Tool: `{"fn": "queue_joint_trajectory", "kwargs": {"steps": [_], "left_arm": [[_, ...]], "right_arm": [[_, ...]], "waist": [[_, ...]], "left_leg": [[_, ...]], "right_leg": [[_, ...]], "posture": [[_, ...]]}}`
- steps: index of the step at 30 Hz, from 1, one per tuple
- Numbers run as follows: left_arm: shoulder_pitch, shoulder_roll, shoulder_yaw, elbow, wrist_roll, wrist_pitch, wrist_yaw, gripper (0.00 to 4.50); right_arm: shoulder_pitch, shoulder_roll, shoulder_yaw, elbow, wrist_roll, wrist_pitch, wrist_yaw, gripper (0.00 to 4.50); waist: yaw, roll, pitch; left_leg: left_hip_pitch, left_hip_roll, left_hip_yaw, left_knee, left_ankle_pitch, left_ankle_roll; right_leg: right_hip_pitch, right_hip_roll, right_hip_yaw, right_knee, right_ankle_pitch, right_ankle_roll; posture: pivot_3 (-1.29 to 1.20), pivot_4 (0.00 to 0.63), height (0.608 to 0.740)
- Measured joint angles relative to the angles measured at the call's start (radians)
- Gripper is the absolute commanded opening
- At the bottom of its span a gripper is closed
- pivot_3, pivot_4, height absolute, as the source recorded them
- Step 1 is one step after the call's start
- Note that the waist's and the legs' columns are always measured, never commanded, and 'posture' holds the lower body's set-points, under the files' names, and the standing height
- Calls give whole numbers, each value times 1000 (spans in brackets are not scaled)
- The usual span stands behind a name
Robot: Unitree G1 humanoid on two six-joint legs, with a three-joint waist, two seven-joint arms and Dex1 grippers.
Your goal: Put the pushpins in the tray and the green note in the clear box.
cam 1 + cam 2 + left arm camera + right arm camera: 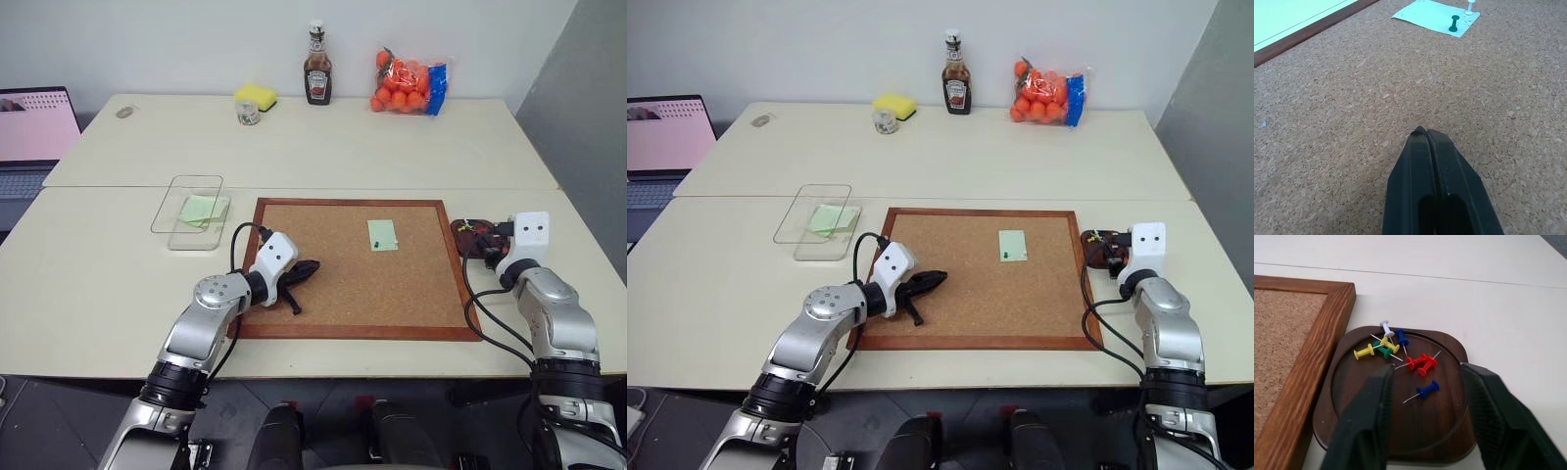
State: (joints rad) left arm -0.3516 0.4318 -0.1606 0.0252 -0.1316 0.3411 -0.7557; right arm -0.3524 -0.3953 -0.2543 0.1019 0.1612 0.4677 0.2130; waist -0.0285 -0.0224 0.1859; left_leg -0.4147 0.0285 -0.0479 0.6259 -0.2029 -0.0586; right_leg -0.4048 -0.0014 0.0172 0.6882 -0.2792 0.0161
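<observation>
Landmark: the corkboard (355,266), lying flat on the bench (294,147).

Right gripper (1425,382): beyond the board's right edge, above the tray (1449,440), which sits just beside the frame. Its fingers (1364,423) stand apart with nothing between them. Pushpins (1420,363) lie loose in the tray: yellow, green, white, blue and red.

Left gripper (297,282): over the board's lower left part, fingers (1435,196) pressed together and empty, pointing across the cork.

Green note (383,235): on the board's upper right part, pinned by a dark green pin (1454,23); a white pin (1469,7) stands at its far edge.

Clear box (189,211): on the bench just off the board's upper left corner. A green slip (204,210) lies in it.

Judged state: the note and two pins are still on the board; at least one pin has been put in the tray.

Risks:
- The pins are far smaller than a finger, so a grasp may slip off the head or catch the paper with it.
- Pulling a pin at a slant could tear the note or drag it across the cork.
- The freed note lies flat and thin; fingers may fail to get under an edge, or crumple it.
- A low pass over the tray could scatter the loose pins.
</observation>
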Motion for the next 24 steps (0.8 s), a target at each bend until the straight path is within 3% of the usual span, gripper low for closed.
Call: {"fn": "queue_joint_trajectory", "kwargs": {"steps": [8, 12, 17, 24], "left_arm": [[0, 0, 0, 1, 0, -1, 1, 0], [1, 3, 0, 1, 0, -2, 1, 0], [1, 4, -1, 1, 0, -4, 0, 0], [1, 5, -1, 1, 1, -5, -1, 0]], "right_arm": [[22, 53, -15, -216, 79, -20, 15, 2474], [60, 85, 89, -318, 94, 2, 51, 2474], [63, 160, 261, -300, 47, 21, 44, 2474], [15, 188, 297, -142, -32, -20, 1, 2474]], "waist": [[0, 0, 0], [-1, 0, 0], [-1, 0, 0], [-1, 0, 0]], "left_leg": [[0, 0, -1, 0, 0, 0], [0, 0, -1, 0, 0, 0], [0, 0, -1, 0, 0, 0], [0, 0, -1, 0, 0, 0]], "right_leg": [[0, 0, 0, 0, 0, 0], [0, 0, 0, 0, 0, 0], [0, 0, 0, 0, 0, 0], [0, 0, 0, 0, 0, 0]], "posture": [[0, 150, 740], [0, 150, 740], [0, 150, 740], [0, 150, 740]]}}
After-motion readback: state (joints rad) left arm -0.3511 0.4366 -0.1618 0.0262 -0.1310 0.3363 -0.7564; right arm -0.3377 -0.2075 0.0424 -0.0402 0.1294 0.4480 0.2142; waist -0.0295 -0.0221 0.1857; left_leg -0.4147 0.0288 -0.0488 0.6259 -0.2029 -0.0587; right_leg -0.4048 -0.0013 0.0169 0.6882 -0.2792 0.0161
